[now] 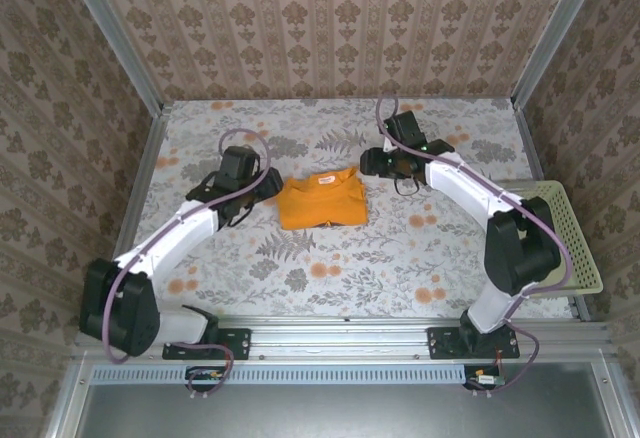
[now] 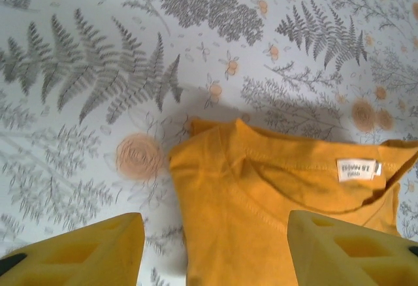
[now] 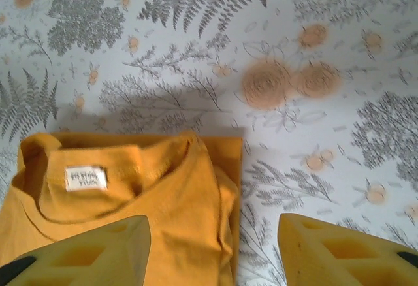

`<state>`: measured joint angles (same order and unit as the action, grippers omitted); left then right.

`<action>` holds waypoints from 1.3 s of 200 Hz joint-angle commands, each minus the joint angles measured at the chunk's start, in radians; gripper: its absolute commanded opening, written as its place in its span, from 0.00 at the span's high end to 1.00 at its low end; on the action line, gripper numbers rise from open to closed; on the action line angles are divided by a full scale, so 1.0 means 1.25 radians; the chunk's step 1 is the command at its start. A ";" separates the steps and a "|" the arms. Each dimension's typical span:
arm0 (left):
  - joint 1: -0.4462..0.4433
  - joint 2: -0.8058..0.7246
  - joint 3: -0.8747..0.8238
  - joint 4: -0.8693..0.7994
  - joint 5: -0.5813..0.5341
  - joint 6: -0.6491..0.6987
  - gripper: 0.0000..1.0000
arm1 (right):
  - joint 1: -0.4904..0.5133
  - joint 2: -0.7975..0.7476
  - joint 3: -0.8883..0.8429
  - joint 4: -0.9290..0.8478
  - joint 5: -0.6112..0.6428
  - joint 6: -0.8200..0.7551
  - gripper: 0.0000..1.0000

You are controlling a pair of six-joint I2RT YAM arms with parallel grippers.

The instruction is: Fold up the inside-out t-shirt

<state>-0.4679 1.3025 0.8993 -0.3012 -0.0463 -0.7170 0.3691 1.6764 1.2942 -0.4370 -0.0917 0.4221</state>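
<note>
The left hand [image 2: 212, 250] was released, its yellow fingers [image 2: 91, 247] spread astride the left edge of the inside-out t-shirt [image 1: 321, 198]. The right hand [image 3: 214, 250] was likewise released at the shirt's right edge, grasping nothing. The shirt lay folded in a compact rectangle mid-bench [image 1: 330, 268], collar label [image 2: 357, 169] showing.

Mustard-orange folded cotton t-shirt [image 2: 261, 201]: lower part cut off by bottom edge in both wrist views. White neck label [image 2: 358, 168]: print blurred, unreadable. Pale cream plastic mesh basket [image 1: 578, 238]: left part hidden behind right arm.
</note>
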 commanded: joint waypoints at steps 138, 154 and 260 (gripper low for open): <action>0.179 -0.358 -0.312 0.008 0.043 -0.020 0.29 | 0.223 0.371 0.289 -0.199 0.212 -0.087 0.17; 0.217 -0.403 -0.331 0.008 0.071 -0.013 0.27 | 0.167 0.417 0.342 -0.238 0.239 -0.118 0.17; 0.274 -0.414 -0.349 0.037 0.151 0.024 0.25 | -0.113 0.366 0.470 -0.290 0.339 -0.371 0.13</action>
<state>-0.1352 0.7853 0.4587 -0.2611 0.1131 -0.7208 0.2070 2.2040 1.8420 -0.7273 0.2893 0.0307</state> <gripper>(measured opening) 0.751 0.863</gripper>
